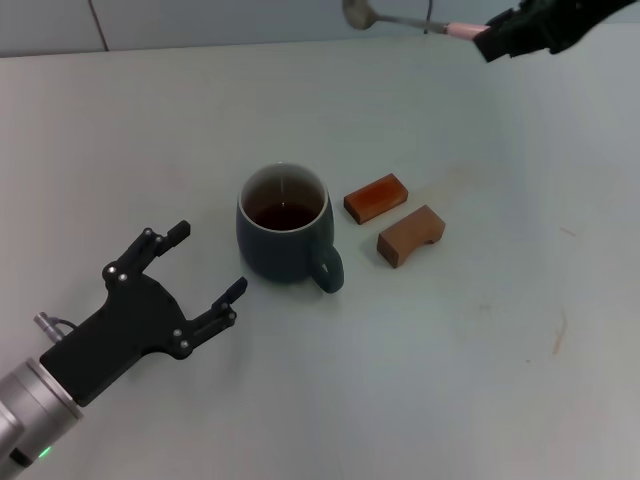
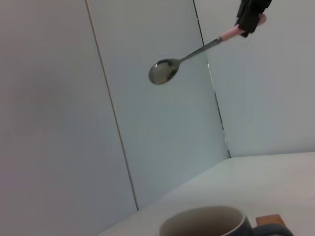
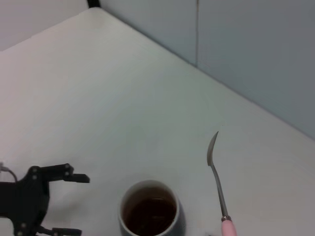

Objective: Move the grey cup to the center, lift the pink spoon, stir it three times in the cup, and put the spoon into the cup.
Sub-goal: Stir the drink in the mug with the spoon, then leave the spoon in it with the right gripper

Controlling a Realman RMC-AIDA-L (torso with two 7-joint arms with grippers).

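Nearest, left hand [image 1: 205,265] spread wide above the bench [image 1: 480,380], just beside the grey cup [image 1: 287,236] at centre. Beyond, two wooden blocks [image 1: 376,197]. Farthest, right hand [image 1: 492,42] clenched on the pink spoon [image 1: 400,18], raised high.

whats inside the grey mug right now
The squat blue-grey ceramic mug holds dark reddish-brown liquid against its cream inside. No spoon is in it: the pink-handled metal spoon is held aloft by the right gripper. The bottom is hidden.

Cup [image 1: 285,236] mid-table, blocks [image 1: 395,220] right (spoon [image 1: 400,17] aloft)
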